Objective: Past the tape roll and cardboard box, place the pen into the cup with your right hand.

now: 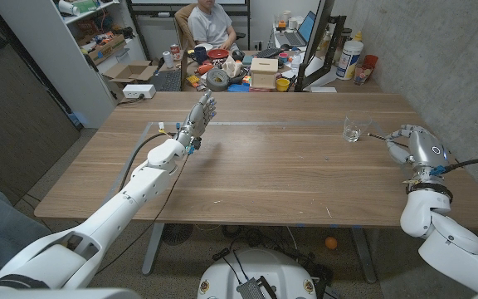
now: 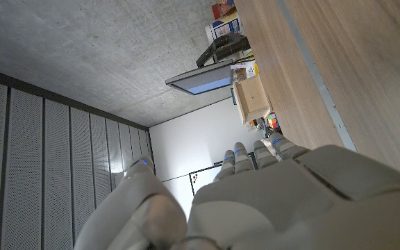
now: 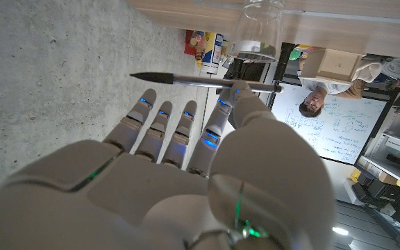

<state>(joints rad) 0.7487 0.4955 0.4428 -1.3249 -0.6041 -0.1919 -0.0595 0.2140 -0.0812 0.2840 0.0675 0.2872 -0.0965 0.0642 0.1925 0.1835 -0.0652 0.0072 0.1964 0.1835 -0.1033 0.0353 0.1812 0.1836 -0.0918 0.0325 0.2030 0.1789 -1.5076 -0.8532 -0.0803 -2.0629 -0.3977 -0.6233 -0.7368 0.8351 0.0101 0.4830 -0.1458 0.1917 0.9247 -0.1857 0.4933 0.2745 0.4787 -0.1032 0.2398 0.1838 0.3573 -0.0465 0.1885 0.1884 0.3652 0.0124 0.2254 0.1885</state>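
Note:
A clear glass cup (image 1: 354, 129) stands on the wooden table (image 1: 280, 166) at the far right; it appears too in the right wrist view as the cup (image 3: 259, 28). My right hand (image 1: 413, 143) is just right of it and pinches a dark pen (image 3: 200, 81) between thumb and a finger. The pen (image 1: 378, 136) lies roughly level, its blunt end pointing at the cup and a little short of it. My left hand (image 1: 199, 112) is raised over the table's far left part, fingers apart, holding nothing; its back is seen as my left hand (image 2: 255, 194).
Beyond the table's far edge sit a grey tape roll (image 1: 217, 79) and a small cardboard box (image 1: 264, 72) on a cluttered desk, where a person (image 1: 210, 25) sits. A laptop (image 1: 297, 29) and bottles (image 1: 349, 58) stand at the far right.

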